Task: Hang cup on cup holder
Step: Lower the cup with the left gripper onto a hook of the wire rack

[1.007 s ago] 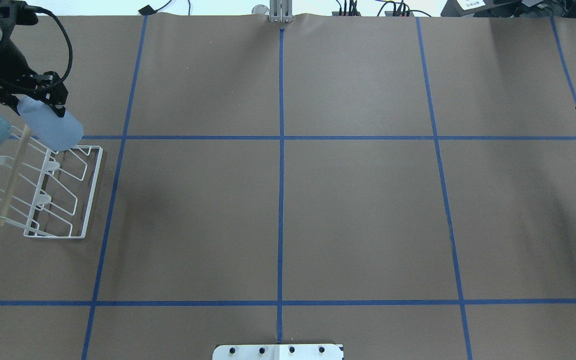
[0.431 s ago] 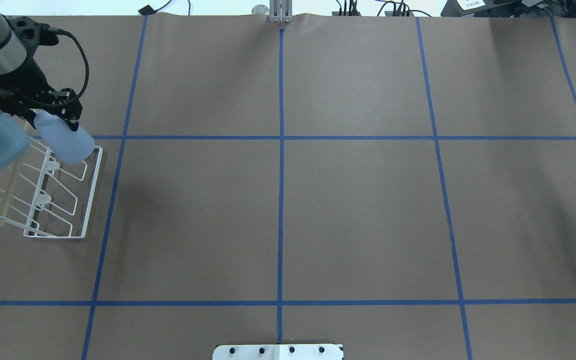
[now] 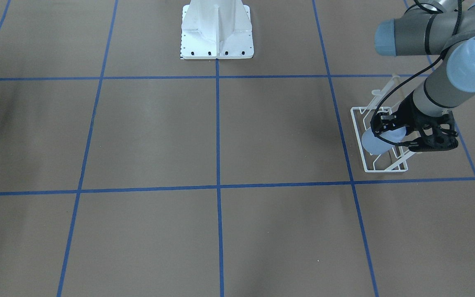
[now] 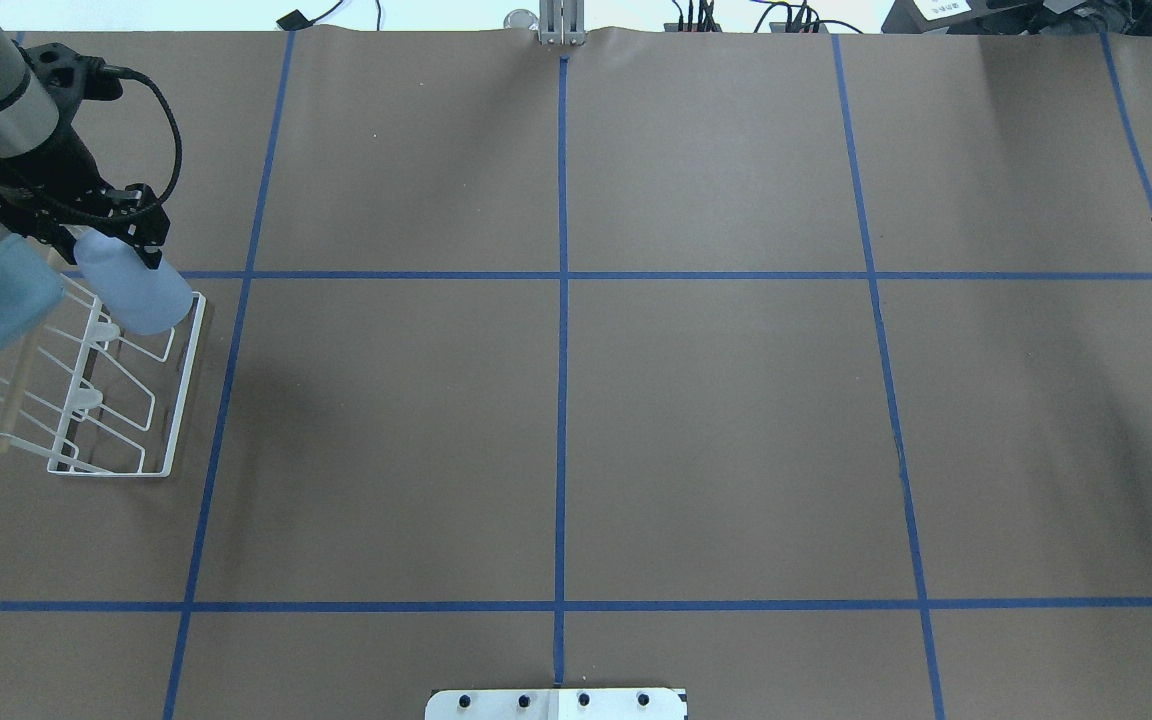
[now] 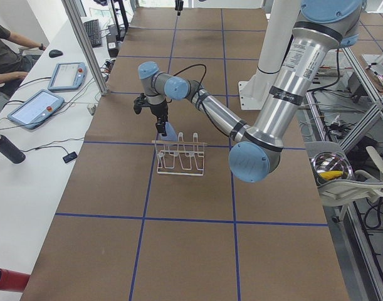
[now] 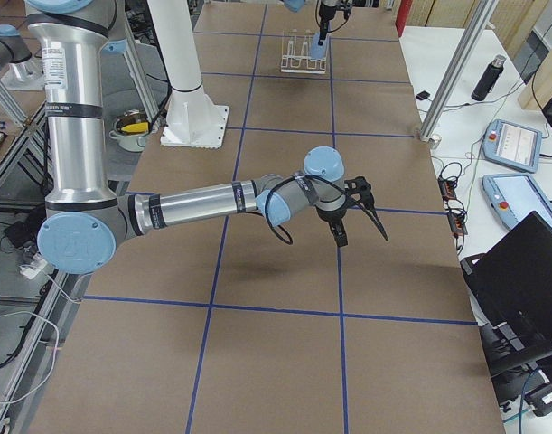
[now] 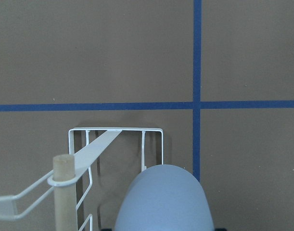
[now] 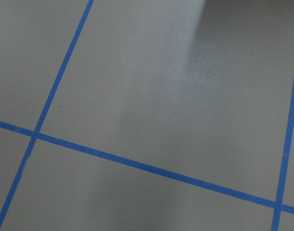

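Left gripper [image 4: 108, 240] pinches the cup [image 4: 136, 295], held tilted over the cup holder [image 4: 182, 400], at the holder's end farthest from the robot, beside its wooden rod [image 7: 64, 192]. Prong contact unclear. Right gripper [image 6: 359, 221] is well apart from the holder; spread or pressed together, can't tell.

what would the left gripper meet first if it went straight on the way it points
Probably the cup holder: the held cup leads the left gripper toward its end frame, though depth is unclear.
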Tool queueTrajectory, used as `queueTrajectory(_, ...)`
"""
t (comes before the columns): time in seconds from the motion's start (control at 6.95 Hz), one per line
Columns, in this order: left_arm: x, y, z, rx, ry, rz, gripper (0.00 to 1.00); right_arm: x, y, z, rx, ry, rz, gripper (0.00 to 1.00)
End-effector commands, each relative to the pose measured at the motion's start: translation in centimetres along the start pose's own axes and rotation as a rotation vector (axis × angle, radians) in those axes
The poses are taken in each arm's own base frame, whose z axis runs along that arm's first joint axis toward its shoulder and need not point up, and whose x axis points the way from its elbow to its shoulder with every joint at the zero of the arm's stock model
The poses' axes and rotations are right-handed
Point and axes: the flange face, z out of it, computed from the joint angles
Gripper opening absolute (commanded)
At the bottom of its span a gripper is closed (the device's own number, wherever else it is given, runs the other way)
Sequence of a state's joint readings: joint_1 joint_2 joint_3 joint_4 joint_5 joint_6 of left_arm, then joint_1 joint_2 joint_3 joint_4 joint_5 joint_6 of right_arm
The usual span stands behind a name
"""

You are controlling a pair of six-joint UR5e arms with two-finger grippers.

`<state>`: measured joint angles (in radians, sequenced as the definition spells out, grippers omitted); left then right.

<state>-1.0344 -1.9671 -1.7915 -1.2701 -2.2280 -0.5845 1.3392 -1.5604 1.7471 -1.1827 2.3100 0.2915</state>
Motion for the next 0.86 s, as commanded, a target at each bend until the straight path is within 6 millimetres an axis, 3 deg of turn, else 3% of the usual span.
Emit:
queueTrajectory(0.0,0.7,0.1,-0.6,0.013,0.010,0.015,0.98,0.1,0.1,0.1,-0.004,0.002,0.003,1.00)
queueTrajectory(0.43,1.4,2.2,-2.3,0.045,0.034,0.054,0.98,0.4,0.2,0.6,-0.012,0.007,0.014,1.00)
queueTrajectory(0.72,-1.0,1.9,-2.3,0.059,0.012,0.177,0.98,0.9,0.0,0.8,-0.070,0.025,0.060,1.00)
